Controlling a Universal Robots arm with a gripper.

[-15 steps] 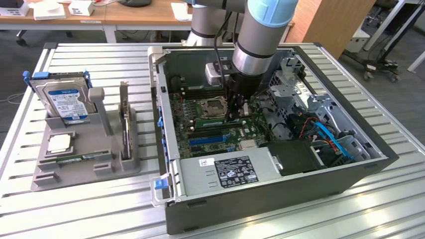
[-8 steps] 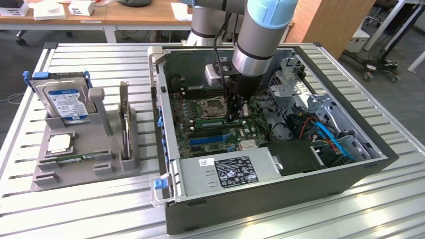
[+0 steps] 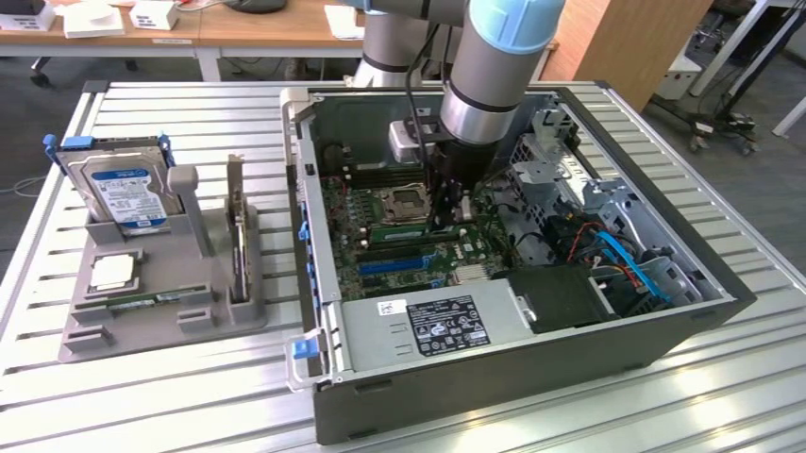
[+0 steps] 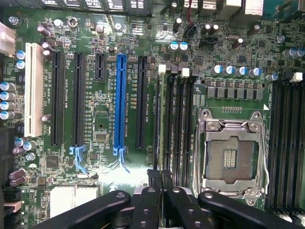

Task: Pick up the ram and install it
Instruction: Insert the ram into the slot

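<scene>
Gripper (image 4: 160, 176) clamped shut on ram (image 4: 161, 119), stick edge-on along memory slot (image 4: 172, 124).

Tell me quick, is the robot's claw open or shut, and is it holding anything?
Gripper: shut on the ram, edge-down at a slot on the motherboard.

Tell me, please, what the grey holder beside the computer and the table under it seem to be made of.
The grey holder looks like matt plastic, perhaps printed: it has a dull, uniform colour and blocky shapes. The table seems to be bare metal, probably aluminium: it has silvery ribbed slats with a soft sheen.
</scene>
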